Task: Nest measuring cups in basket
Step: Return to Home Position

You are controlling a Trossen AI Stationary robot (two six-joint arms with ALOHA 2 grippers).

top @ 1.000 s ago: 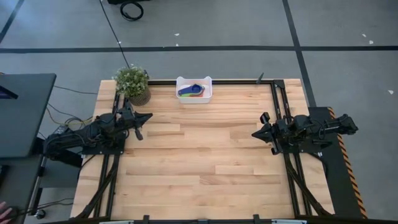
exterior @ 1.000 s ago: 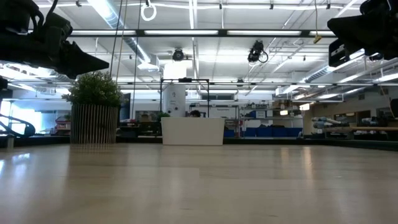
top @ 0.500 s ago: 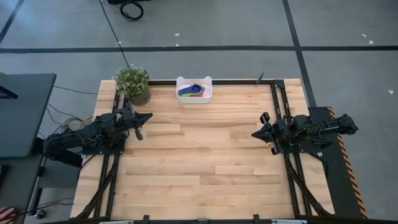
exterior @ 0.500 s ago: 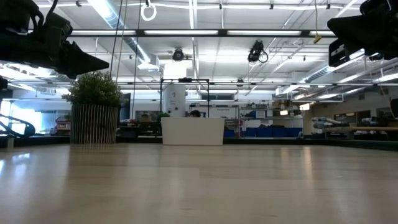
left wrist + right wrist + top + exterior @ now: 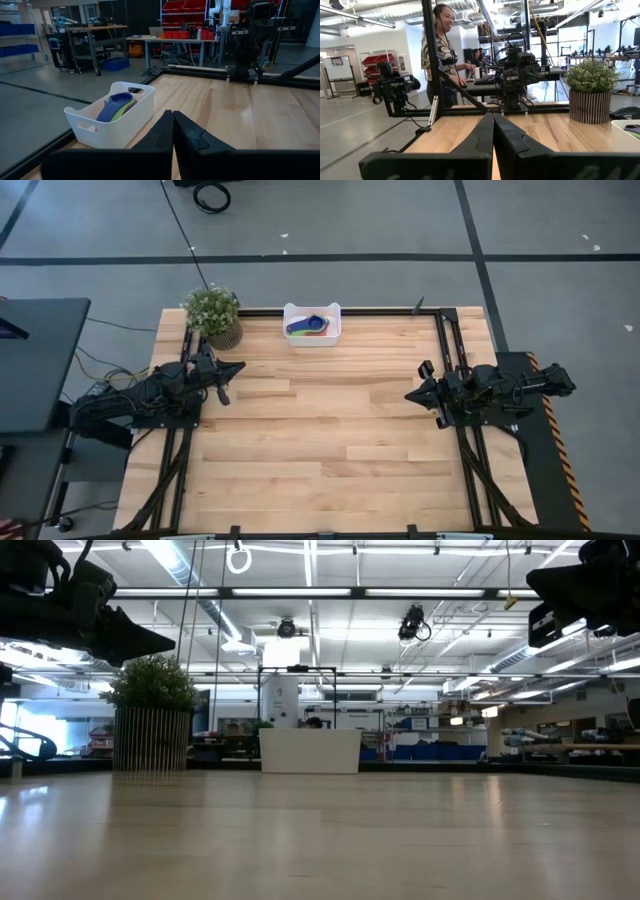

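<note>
The white basket (image 5: 312, 324) stands at the table's far edge, its base on the wood; it also shows in the low view (image 5: 310, 750) and the left wrist view (image 5: 111, 120). Measuring cups (image 5: 307, 326) lie nested inside it, a blue one on top with green and orange beneath; the stack shows as blue over green in the left wrist view (image 5: 116, 106). My left gripper (image 5: 240, 366) hovers shut near the table's left side. My right gripper (image 5: 408, 395) hovers shut near the right side. Both are raised and far from the basket.
A potted green plant (image 5: 213, 314) stands at the far left corner, just left of the basket. Bare wood (image 5: 330, 430) lies between the two arms. A person (image 5: 445, 55) stands beyond the table's left side, behind the left arm.
</note>
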